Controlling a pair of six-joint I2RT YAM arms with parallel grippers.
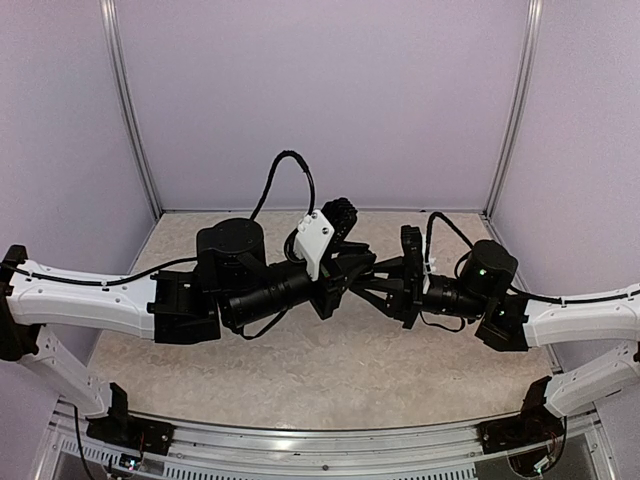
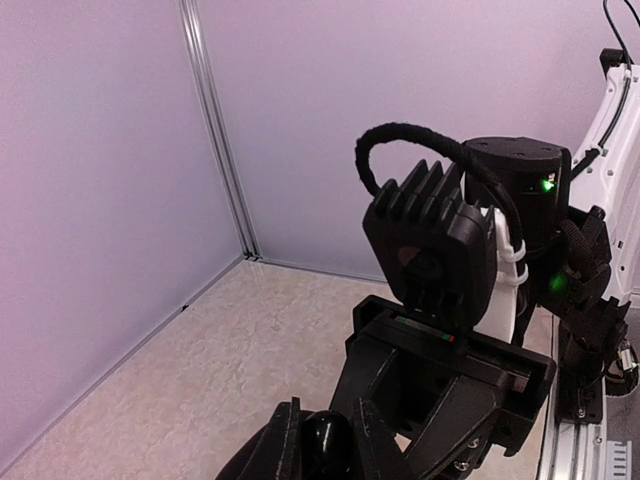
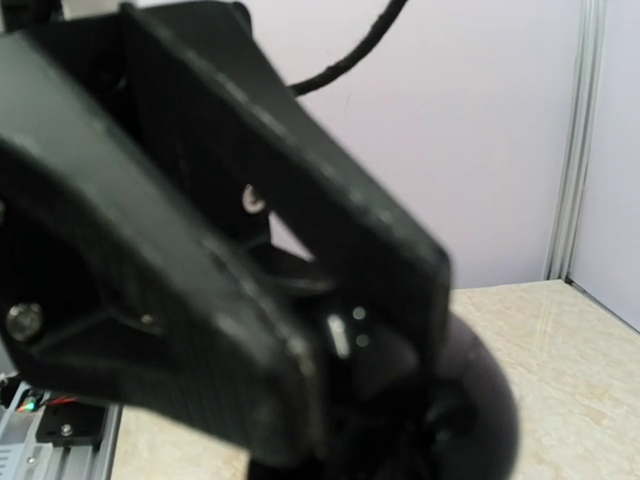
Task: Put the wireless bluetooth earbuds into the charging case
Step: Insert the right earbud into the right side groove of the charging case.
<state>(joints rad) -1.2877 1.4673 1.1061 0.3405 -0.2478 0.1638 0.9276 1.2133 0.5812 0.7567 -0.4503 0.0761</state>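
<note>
Above the middle of the surface (image 1: 300,370), both arms meet tip to tip: my left fingers (image 2: 285,445) pinch what I take for a black earbud (image 2: 325,438), raised for mating; my right fingers (image 1: 388,288) are clenched, their load too blurred to name

Left pincer (image 1: 362,268) and right pincer (image 1: 378,284) block each other, tip to tip; room lies toward back wall (image 1: 320,100).

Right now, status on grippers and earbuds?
Left gripper shut on glossy black item, likely the case. Right gripper shut, meeting it mid-air. Earbuds not visible. No obstruction seen.
</note>
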